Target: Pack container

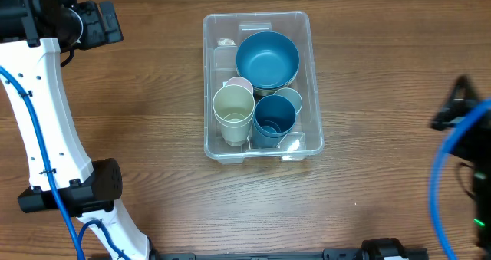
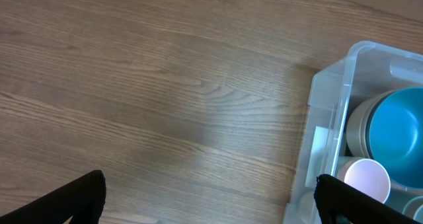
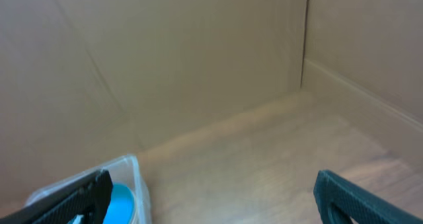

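Soft, even light fell from above, leaving only faint shadows on the surface (image 1: pixel 383 76). Small glints showed on the container (image 1: pixel 205 76) rim. The right wrist view was hazy and blurred, the others sharper.

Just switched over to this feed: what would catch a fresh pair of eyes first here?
The clear container stands out in the middle of the wooden table, holding a big blue bowl at its far end and a cream cup and a dark blue cup, among others, at the near end. The left gripper and right gripper stand open and empty, clear of it.
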{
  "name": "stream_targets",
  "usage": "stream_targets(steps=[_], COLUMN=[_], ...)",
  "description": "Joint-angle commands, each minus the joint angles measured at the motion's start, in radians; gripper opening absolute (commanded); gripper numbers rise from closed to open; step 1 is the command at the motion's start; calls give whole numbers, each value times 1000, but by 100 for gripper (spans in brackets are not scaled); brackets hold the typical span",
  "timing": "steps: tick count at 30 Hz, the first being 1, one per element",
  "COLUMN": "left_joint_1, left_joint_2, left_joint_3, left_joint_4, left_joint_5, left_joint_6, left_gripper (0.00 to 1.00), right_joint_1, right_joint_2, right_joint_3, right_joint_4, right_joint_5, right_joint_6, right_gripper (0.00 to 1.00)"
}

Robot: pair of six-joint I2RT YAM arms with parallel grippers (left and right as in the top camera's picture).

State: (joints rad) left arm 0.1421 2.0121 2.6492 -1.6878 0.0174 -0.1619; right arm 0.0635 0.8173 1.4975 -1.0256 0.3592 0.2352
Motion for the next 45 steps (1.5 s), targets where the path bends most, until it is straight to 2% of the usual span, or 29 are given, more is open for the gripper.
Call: stream_targets(steps=[1,7,15,29,38,45], left_joint_1=[2,2,2,2,2,2], left_joint_2=[-31,-31,-31,-31,-31,-31], left_joint_3=[-4,-4,-4,-4,-4,-4], left_joint_4=[-2,-2,-2,-2,-2,-2], left_joint_5=[-6,-6,-6,-6,-6,-6], left_joint_6=[5,5,5,5,5,5], left_gripper=[100,100,100,100,100,100], right_joint_1=[-25,-26,-26,-27,-26,-26], right_joint_2=[-126,-323,-557,-721,-734,-734], right_joint_3=[-308,-700,-992,-1218,-1288,-1337], right_joint_4=[121,293,321,353,367,381], right_joint_5=[-83,-92,-92,-92,-95,-167], right_joint_6=[5,5,5,5,5,4], right_gripper=[100,100,100,100,100,100])
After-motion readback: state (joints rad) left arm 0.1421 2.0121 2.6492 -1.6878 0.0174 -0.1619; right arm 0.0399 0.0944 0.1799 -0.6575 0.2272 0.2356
